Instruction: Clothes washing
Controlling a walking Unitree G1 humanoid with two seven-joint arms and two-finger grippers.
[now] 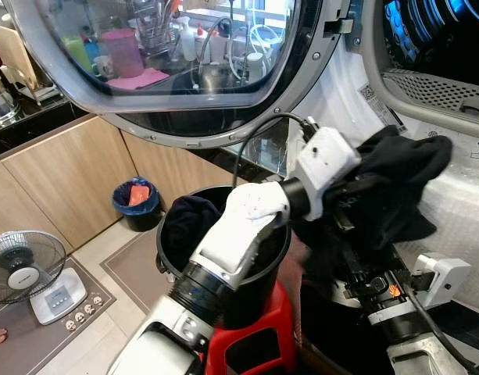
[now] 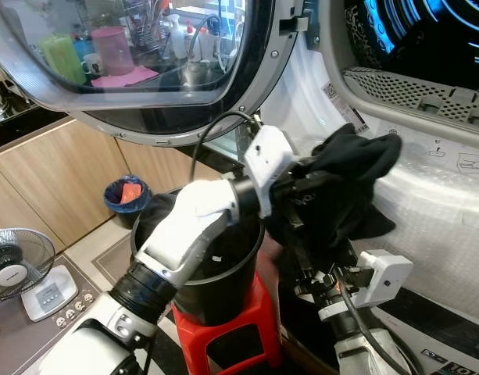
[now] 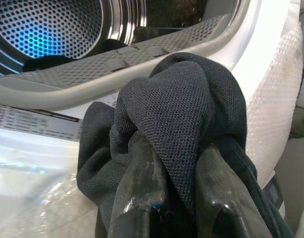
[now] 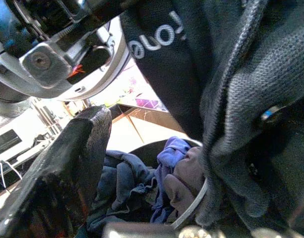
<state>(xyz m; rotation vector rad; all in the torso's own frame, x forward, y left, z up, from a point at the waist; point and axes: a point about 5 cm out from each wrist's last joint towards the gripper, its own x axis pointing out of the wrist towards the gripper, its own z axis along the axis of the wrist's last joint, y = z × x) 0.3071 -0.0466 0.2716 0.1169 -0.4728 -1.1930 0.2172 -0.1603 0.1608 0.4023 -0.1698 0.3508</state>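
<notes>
1. Progress: loading is judged to be under way. A dark knit garment (image 1: pixel 403 183) is held up at the lower rim of the washing machine's opening (image 1: pixel 434 98), not yet inside the perforated drum (image 3: pixel 47 29). More clothes (image 4: pixel 142 183) are seen left in the black bucket (image 1: pixel 259 273) on the red stool (image 1: pixel 255 344).
2. Tool state: the left gripper (image 3: pixel 169 198) is closed on the garment, cloth bunched over both fingers. The right gripper (image 4: pixel 156 163) is seen spread below, one finger (image 4: pixel 67 163) bare; whether it grips cloth cannot be told.
3. Orientation: the garment is crumpled; its long axis runs roughly vertical, the bunched top leaning toward the drum, the loose tail hanging down.
</notes>
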